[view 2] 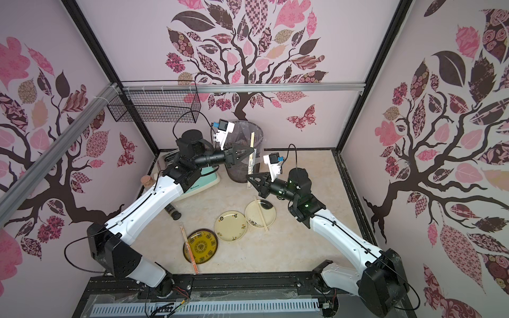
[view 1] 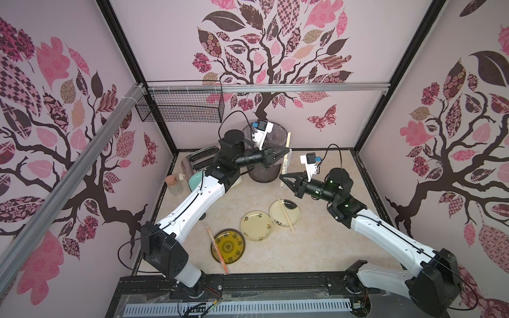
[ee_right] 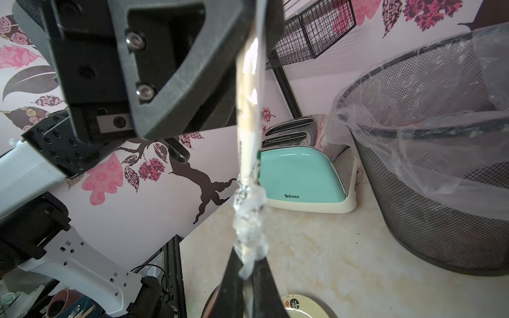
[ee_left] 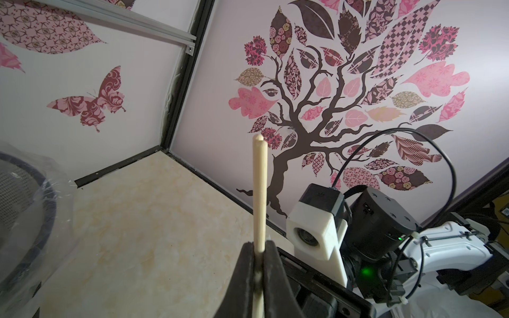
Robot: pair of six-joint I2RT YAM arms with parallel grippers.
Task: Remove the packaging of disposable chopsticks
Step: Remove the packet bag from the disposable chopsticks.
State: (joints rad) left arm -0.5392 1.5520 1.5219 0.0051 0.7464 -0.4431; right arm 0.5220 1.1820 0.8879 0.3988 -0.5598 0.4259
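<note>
My left gripper (view 1: 287, 151) (ee_left: 259, 247) is shut on a pair of disposable chopsticks (view 1: 288, 139) (ee_left: 260, 192), held upright in front of the bin. Their bare wooden top sticks out above the jaws. Below, the clear packaging (view 1: 285, 165) (ee_right: 249, 220) still covers the lower part and is bunched up at its end. My right gripper (view 1: 282, 177) (ee_right: 246, 264) is shut on that crumpled end. Another bare pair (view 1: 285, 213) lies across a cream plate (view 1: 292, 217). An orange-red sleeved pair (view 1: 217, 249) rests on a dark yellow plate (view 1: 234, 247).
A mesh bin (view 1: 261, 170) with a clear liner stands behind the grippers. A mint toaster (ee_right: 300, 176) sits to its left, near a corked jar (view 1: 174, 184). A third cream plate (view 1: 256, 225) lies between the other two. A wire basket (view 1: 181, 107) hangs on the back wall.
</note>
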